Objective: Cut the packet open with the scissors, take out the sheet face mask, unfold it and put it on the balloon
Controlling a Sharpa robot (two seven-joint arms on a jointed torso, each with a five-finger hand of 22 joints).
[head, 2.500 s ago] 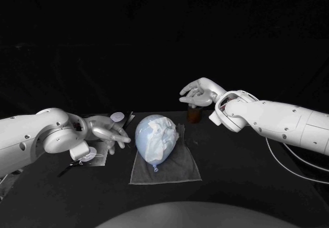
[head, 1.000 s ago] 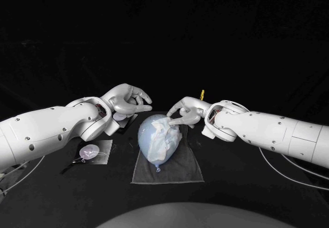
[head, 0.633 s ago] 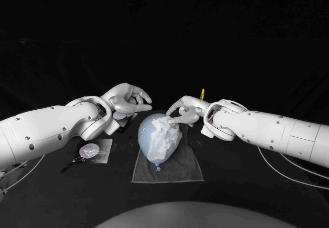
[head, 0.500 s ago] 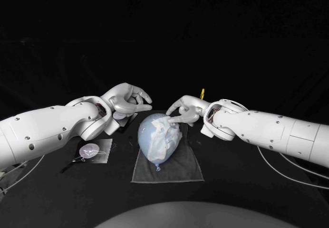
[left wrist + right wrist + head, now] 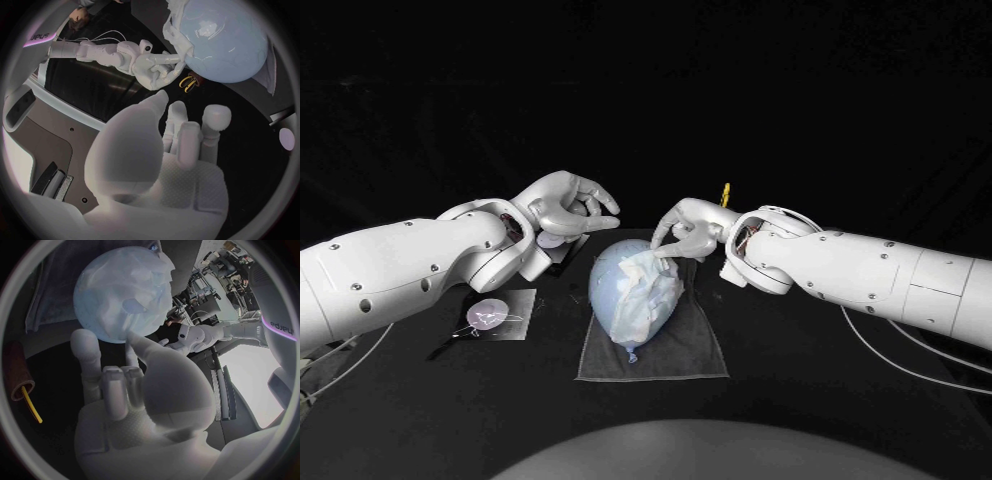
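Slippage risk: right hand [image 5: 682,236] pinches crumpled white sheet face mask [image 5: 646,285] at one o'clock on pale blue oval balloon [image 5: 607,287]; tugging could roll it, left hand [image 5: 565,210] empty, unclenched at ten o'clock

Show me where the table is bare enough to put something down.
Bare table lies right of the cloth, under the right arm, and before its near edge. A narrow strip runs between the packet and the cloth. Crowded: the balloon's far end, where the left hand hovers and the right hand pinches the mask.
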